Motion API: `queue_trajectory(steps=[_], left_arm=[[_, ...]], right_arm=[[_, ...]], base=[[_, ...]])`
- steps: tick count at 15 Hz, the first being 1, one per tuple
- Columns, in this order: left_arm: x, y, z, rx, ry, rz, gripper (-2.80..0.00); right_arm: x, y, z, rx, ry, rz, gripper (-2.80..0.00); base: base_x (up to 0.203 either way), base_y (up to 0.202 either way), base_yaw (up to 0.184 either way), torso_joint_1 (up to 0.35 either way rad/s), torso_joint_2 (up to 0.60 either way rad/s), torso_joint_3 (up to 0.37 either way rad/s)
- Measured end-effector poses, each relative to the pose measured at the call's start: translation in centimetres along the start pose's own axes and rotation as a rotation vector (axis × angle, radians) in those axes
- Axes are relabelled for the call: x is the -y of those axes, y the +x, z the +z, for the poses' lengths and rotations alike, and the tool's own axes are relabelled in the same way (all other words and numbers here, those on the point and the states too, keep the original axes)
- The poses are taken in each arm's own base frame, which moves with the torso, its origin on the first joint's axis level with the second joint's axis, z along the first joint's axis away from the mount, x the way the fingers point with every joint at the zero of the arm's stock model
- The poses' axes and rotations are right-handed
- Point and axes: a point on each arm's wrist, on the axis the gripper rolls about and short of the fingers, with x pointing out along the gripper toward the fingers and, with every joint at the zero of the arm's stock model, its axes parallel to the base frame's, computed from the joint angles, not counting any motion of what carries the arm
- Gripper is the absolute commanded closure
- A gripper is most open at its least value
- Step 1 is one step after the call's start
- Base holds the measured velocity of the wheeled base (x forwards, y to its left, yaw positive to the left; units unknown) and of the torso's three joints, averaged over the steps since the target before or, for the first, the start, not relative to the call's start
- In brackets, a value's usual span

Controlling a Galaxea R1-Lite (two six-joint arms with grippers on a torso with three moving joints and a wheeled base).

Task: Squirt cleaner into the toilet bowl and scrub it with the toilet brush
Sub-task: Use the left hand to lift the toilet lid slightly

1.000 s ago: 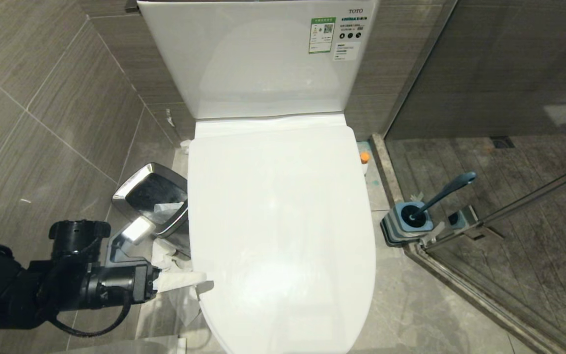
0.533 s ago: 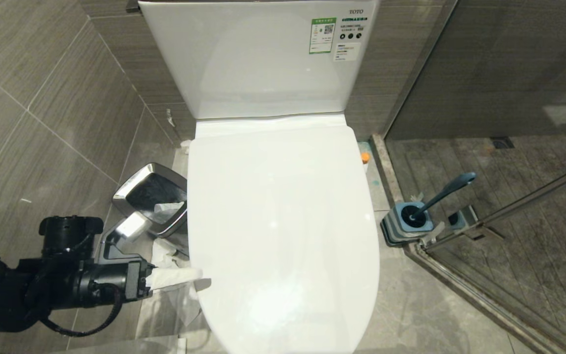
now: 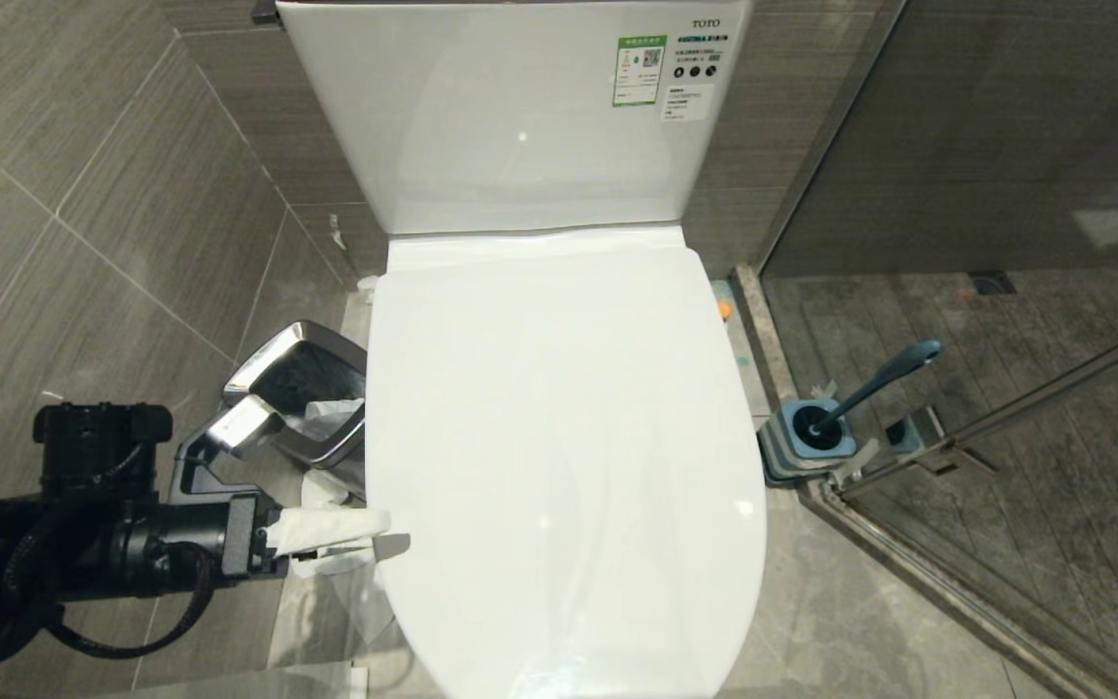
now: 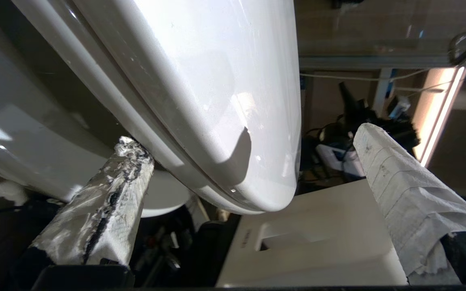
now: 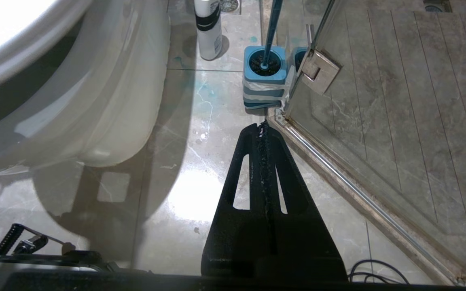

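The toilet's white lid (image 3: 559, 437) is only partly raised, so the inside of the toilet bowl is hidden; only the bowl's outer wall (image 5: 95, 101) shows. My left gripper (image 3: 386, 539) is open at the lid's left front edge. Its tissue-wrapped fingers (image 4: 107, 202) straddle that edge (image 4: 233, 121), one below and one above. The cleaner's orange cap (image 3: 722, 309) peeks out on the floor right of the lid, and its white body (image 5: 208, 32) stands near the toilet brush. The toilet brush handle (image 3: 884, 379) leans in its blue striped base (image 3: 805, 442). My right gripper (image 5: 262, 127) hangs shut over the floor just before that base (image 5: 264, 76).
A steel-rimmed waste bin (image 3: 297, 388) with tissue in it stands left of the toilet, right behind my left arm. The glass shower door (image 3: 1005, 437) and its hinge (image 5: 318, 68) border the brush base. The cistern (image 3: 520, 116) backs onto the tiled wall.
My left gripper has moved up and a little to the left along the lid's edge. The lid's front has risen slightly and looks wider. The brush and cleaner have stayed put.
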Motion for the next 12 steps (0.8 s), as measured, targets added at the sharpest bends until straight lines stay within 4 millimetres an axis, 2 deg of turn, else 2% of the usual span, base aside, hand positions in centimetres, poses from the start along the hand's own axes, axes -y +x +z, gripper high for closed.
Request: queue_trajectory(steps=[12], left_arm=[[6.5, -1.2, 2.2, 0.054, -0.036, -0.048, -2.8]], right_arm=[[0.0, 0.0, 0.0, 0.0, 0.0, 0.0, 0.0]], base=[[0.0, 0.0, 0.0, 0.0, 0.0, 0.0]])
